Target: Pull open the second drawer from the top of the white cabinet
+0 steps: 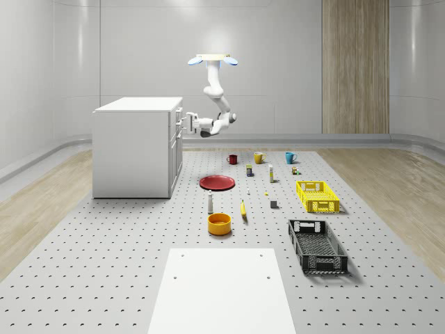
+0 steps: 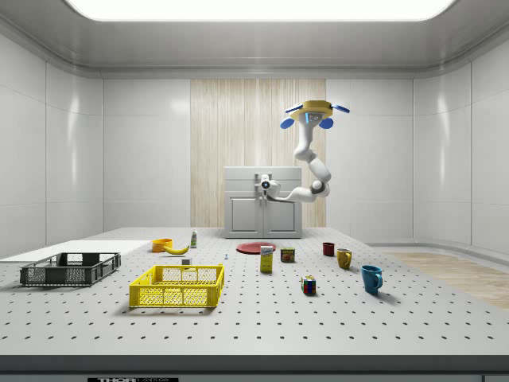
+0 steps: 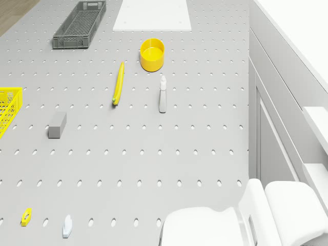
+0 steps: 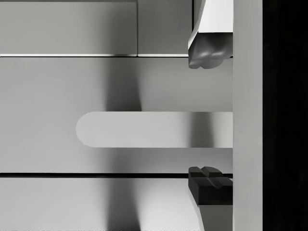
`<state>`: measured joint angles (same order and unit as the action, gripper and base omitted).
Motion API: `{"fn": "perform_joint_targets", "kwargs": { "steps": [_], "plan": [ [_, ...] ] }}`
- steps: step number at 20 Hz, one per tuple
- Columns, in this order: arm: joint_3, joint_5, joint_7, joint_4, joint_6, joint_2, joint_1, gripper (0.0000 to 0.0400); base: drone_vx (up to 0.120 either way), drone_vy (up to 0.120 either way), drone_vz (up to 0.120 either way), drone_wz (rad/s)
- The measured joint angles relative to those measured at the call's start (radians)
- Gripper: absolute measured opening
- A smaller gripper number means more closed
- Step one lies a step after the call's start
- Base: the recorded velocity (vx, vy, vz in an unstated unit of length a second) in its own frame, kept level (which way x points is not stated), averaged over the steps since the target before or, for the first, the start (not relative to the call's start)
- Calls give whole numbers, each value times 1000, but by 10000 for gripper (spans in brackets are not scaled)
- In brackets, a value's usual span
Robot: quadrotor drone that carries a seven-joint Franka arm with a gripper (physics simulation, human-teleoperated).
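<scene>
— Here, where does the drone sit?

— It hovers in the air beside the cabinet, off its drawer front, above the red plate on the pegboard table. The arm hangs down from it and bends toward the cabinet face.

— And the gripper?

— At the upper drawers, level with the cabinet front. In the wrist view the gripper is spread wide: one finger on one side of the drawer handle, the other on the opposite side, neither touching it. The handle bar runs between them, apart from both pads.

— The drawer itself?

— The drawer front lies flush with its neighbours, seams thin and even; it looks closed.

— What else is on the table?

— A yellow bowl, a banana and a spray bottle close together, a grey block apart from them, a black crate, a yellow crate, and three mugs in a row beyond the plate.
</scene>
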<state>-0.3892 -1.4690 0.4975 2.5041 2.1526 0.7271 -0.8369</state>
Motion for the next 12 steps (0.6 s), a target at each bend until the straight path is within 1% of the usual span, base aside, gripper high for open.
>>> {"fn": "perform_joint_targets", "kwargs": {
  "steps": [6,12],
  "plan": [
    [31,-33,-16,-4,-8,-24,22,300,0,0,0,0],
    [59,-56,-23,-8,-20,-40,49,300,0,0,0,0]
  ]
}}
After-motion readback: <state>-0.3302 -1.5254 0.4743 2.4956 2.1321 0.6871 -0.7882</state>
